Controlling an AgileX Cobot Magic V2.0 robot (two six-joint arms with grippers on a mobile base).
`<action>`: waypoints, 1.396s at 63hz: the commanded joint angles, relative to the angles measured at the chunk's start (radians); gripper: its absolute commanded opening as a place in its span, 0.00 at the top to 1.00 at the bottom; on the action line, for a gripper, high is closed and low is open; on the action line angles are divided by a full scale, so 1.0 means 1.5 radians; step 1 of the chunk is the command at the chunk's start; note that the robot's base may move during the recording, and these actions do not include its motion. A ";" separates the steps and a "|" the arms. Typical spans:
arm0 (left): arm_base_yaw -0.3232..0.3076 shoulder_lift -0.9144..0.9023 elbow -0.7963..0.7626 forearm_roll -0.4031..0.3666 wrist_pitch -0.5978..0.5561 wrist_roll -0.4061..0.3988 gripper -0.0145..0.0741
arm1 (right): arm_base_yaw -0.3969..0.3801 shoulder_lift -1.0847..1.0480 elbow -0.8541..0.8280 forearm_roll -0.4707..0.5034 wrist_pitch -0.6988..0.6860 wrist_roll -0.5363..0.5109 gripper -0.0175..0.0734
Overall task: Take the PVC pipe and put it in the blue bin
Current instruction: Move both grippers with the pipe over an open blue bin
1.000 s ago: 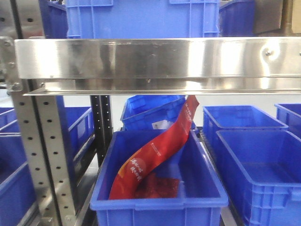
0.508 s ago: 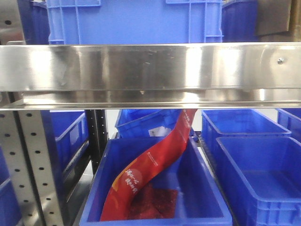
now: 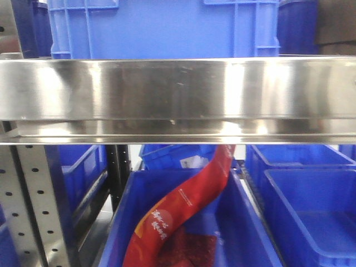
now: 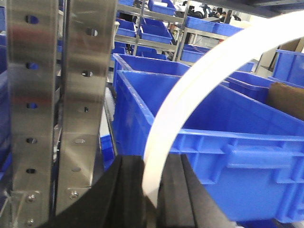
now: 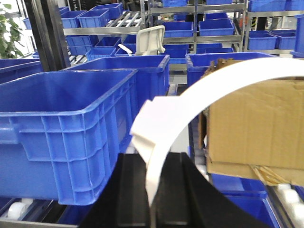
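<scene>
Left hand [image 4: 154,190] is shut and holding no pipe. A white curved part is sweeping up toward 1 o'clock across my view of a big blue plastic bin [image 4: 228,142]. Right hand [image 5: 152,190] is shut and empty too, with a white arc in view. That arc is running off toward 2 o'clock past one brown cardboard box [image 5: 251,128], with another blue bin [image 5: 71,128] at 9 o'clock.

I am judging the grab and the placing both left, since no pipe is in my hands or lying in any bin. I am counting no pipe in either wrist view, only one white arc in each; whether it is the same piece I cannot tell. From the front neither hand is showing, only one steel shelf rail [image 3: 178,94] and one long red plastic pouch [image 3: 183,200] leaning in a lower blue bin [image 3: 239,228].
</scene>
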State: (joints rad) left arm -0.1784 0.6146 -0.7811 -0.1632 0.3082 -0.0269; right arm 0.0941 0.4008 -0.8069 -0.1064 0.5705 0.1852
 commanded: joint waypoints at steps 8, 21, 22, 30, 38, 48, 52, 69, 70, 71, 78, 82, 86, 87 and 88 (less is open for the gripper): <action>-0.004 -0.003 0.000 -0.005 -0.013 0.000 0.96 | -0.001 -0.002 0.001 -0.007 -0.022 -0.002 0.99; -0.004 -0.003 0.000 -0.005 -0.013 0.000 0.96 | -0.001 -0.002 0.001 -0.007 -0.022 -0.002 0.99; -0.004 -0.003 0.000 -0.005 -0.013 0.000 0.96 | -0.001 -0.002 0.001 -0.007 -0.022 -0.002 0.99; -0.004 -0.003 0.000 -0.005 -0.013 0.000 0.96 | -0.001 -0.002 0.001 -0.007 -0.022 -0.002 0.99; -0.004 -0.003 0.000 -0.005 -0.013 0.000 0.96 | -0.001 -0.002 0.001 -0.007 -0.022 -0.002 0.99; -0.004 -0.003 0.000 -0.005 -0.013 0.000 0.96 | -0.001 -0.002 0.001 -0.007 -0.022 -0.002 0.99; -0.004 -0.003 0.000 -0.005 -0.013 0.000 0.96 | -0.001 -0.002 0.001 -0.007 -0.022 -0.002 0.99; -0.004 -0.003 0.000 -0.005 -0.013 0.000 0.96 | -0.001 -0.002 0.001 -0.007 -0.022 -0.002 0.99; -0.004 -0.003 0.000 -0.005 -0.013 0.000 0.96 | -0.001 -0.002 0.001 -0.007 -0.022 -0.002 0.99; -0.004 -0.003 0.000 -0.005 -0.013 0.000 0.96 | -0.001 -0.002 0.001 -0.007 -0.022 -0.002 0.99; -0.004 -0.003 0.000 -0.005 -0.013 0.000 0.96 | -0.001 -0.002 0.001 -0.009 -0.048 -0.002 0.99; -0.004 -0.003 0.000 -0.005 -0.013 0.000 0.96 | -0.001 -0.002 0.001 -0.009 -0.080 -0.002 0.99; -0.004 -0.003 0.000 -0.005 -0.021 0.000 0.96 | -0.001 -0.002 0.001 -0.009 -0.103 -0.002 0.99; -0.004 -0.003 0.000 -0.005 -0.028 0.000 0.96 | -0.001 -0.002 0.001 -0.009 -0.109 -0.002 0.99; -0.004 -0.001 0.000 -0.005 -0.033 0.000 0.96 | -0.001 -0.002 0.001 -0.009 -0.113 -0.002 0.99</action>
State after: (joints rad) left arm -0.1784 0.6146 -0.7811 -0.1632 0.3063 -0.0269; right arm 0.0941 0.4008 -0.8061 -0.1064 0.4783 0.1834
